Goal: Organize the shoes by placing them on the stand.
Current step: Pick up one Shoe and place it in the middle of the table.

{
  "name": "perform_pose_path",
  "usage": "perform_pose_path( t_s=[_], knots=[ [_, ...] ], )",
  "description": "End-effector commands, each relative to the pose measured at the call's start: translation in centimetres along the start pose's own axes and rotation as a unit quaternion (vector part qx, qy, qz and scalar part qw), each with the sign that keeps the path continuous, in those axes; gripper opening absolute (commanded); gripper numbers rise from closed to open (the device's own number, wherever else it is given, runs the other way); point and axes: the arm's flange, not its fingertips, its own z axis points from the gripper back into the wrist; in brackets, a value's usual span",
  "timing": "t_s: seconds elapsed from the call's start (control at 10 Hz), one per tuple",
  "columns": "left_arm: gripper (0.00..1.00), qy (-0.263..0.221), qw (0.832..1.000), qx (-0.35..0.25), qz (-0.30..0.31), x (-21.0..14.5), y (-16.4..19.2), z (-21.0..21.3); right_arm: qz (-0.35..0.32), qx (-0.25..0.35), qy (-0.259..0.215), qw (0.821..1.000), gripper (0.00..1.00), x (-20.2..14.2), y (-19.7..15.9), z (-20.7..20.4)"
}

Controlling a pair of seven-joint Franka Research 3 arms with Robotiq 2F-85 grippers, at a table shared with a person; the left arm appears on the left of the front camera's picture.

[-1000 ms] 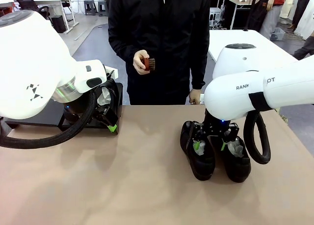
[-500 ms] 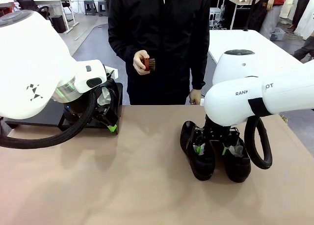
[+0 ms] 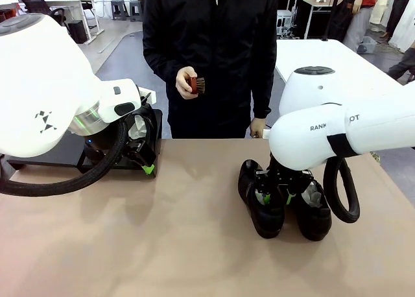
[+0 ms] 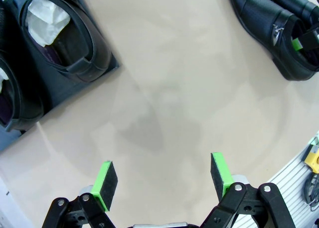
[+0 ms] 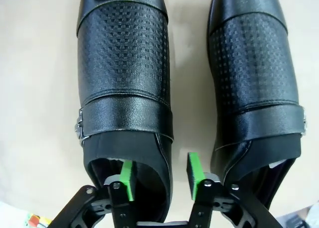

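Two black shoes lie side by side on the tan table, the left shoe [image 3: 258,200] [image 5: 124,63] and the right shoe [image 3: 315,214] [image 5: 254,63]. My right gripper [image 3: 275,196] [image 5: 160,175] straddles the left shoe's side wall at the opening. One green pad [image 5: 126,180] is inside the shoe and the other is outside, both a little apart from the wall. Two more shoes [image 4: 65,34] [image 4: 10,96] with white paper in them rest on the black stand [image 3: 52,155]. My left gripper [image 3: 148,167] [image 4: 162,175] hangs open over bare table beside the stand.
A person in a black jacket stands at the far edge, holding a small reddish-brown brush [image 3: 196,84] in one hand. The other hand [image 3: 258,127] rests at the table edge behind the shoes. Bare tabletop lies between the stand and the shoe pair.
My right gripper has dropped lower onto the left shoe and its jaws have narrowed around the shoe's wall. The left arm and the person have not moved.
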Motion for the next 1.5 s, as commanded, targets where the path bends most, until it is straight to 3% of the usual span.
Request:
perform_pose_path(
  t_s=[0.0,0.7,0.8,1.1,1.2,1.4],
  knots=[
    [0.97,-0.005,1.0,-0.007,0.006,-0.1,0.1,0.0,0.011,-0.022,-0.019,1.0,0.0,0.7,0.6,-1.1],
    [0.97,-0.005,1.0,-0.007,0.006,-0.1,0.1,0.0,0.027,-0.022,-0.013,0.999,0.0,0.6,1.1,-1.8],
    [0.97,-0.005,1.0,-0.007,0.006,-0.1,0.1,0.0,0.019,-0.007,0.0,1.0,0.0,-0.5,0.8,0.2],
    [0.97,-0.005,1.0,-0.007,0.006,-0.1,0.1,0.0,-0.03,0.024,-0.038,0.999,0.0,-7.5,2.6,8.1],
    [0.97,-0.005,1.0,-0.007,0.006,-0.1,0.1,0.0,-0.014,0.039,-0.036,0.998,0.0,-10.2,4.4,8.7],
    [0.97,-0.005,1.0,-0.007,0.006,-0.1,0.1,0.0,0.004,0.043,-0.013,0.999,0.0,-12.2,7.7,7.0]
  ],
)
